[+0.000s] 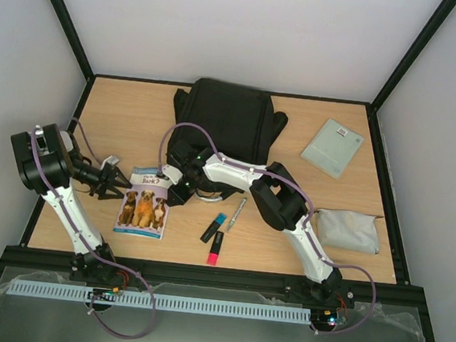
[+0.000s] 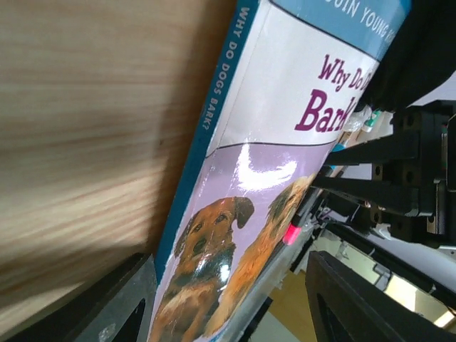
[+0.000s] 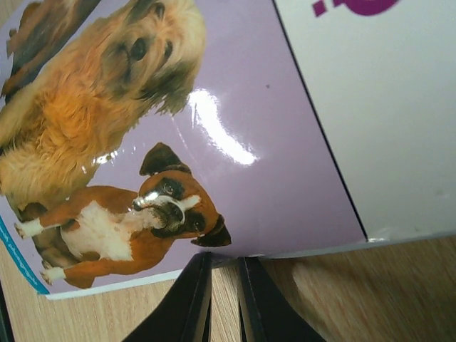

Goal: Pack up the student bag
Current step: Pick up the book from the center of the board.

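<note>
Nearest us on the table [image 1: 120, 112] lie a pink-capped marker [image 1: 216, 249] and a blue-capped marker [image 1: 213, 228], with a silver pen [image 1: 237, 213] just beyond, all right of the dog book [image 1: 144, 207]. The left hand [image 1: 116, 183] sits at the book's far left corner, fingers apart and astride its spine. The right hand [image 3: 224, 263] meets the book's right edge, fingers drawn almost together; whether they pinch the cover we cannot tell. A grey pouch [image 1: 347, 229] lies near right and a pale booklet [image 1: 332, 147] far right. The student bag [image 1: 224, 122] lies flat at the far middle, with the right arm [image 1: 236, 170] crossing its near edge; we cannot see into it.
</note>
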Controlling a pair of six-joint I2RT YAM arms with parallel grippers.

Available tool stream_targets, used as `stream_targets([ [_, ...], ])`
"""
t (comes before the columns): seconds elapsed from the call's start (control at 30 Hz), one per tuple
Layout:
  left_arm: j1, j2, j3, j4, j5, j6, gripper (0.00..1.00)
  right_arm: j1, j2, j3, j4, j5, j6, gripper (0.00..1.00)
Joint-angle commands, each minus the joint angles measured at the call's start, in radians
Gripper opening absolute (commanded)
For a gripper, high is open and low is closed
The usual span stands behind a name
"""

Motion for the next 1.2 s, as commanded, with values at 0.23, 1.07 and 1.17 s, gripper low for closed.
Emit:
stream_targets([
  [0.23, -0.052, -0.117, -0.041, 0.291, -0.106, -0.158, 0.70, 0.009, -0.028, 0.061, -0.131, 0.162, -0.054, 0.12],
  [1.07, -0.053, -0.149, -0.090, 0.356, -0.197, -0.187, 0.79, 0.002, 0.103, 0.177, -0.088, 0.089, -0.009, 0.11],
  [1.17, -0.056, -0.122, -0.090, 0.346, -0.181, -0.177, 0.79, -0.004, 0.118, 0.139, -0.095, 0.115, -0.013, 0.10],
])
